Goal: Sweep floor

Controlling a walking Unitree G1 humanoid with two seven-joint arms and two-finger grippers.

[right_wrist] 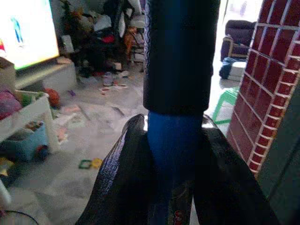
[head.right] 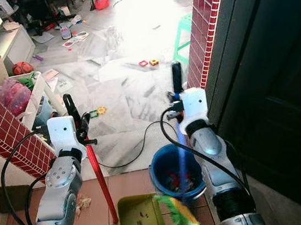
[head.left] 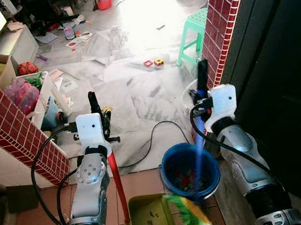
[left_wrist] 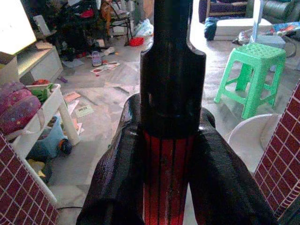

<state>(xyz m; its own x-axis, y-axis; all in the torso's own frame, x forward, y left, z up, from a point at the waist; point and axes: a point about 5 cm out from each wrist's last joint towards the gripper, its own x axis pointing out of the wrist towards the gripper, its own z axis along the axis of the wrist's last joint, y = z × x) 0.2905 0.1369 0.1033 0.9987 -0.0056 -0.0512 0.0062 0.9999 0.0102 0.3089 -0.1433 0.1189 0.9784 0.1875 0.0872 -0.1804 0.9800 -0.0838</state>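
Gripping the red dustpan handle [head.left: 116, 179], your left tool [left_wrist: 171, 154] stands just beside the blue bucket [head.left: 171, 168]. Your right tool [right_wrist: 174, 154] clenches the blue broom handle [head.left: 199, 150], whose green bristles [head.left: 187, 210] rest between bucket and yellow dustpan [head.left: 151, 220].

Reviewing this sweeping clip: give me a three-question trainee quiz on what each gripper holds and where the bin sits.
1. True or false: the left gripper is shut on the red dustpan handle.
2. What is the right gripper shut on: A) green stool, B) blue broom handle, C) black cable?
3. Fill in: the yellow dustpan lies on the floor beside the blue ____.

Key: 1 true; 2 B; 3 bucket.
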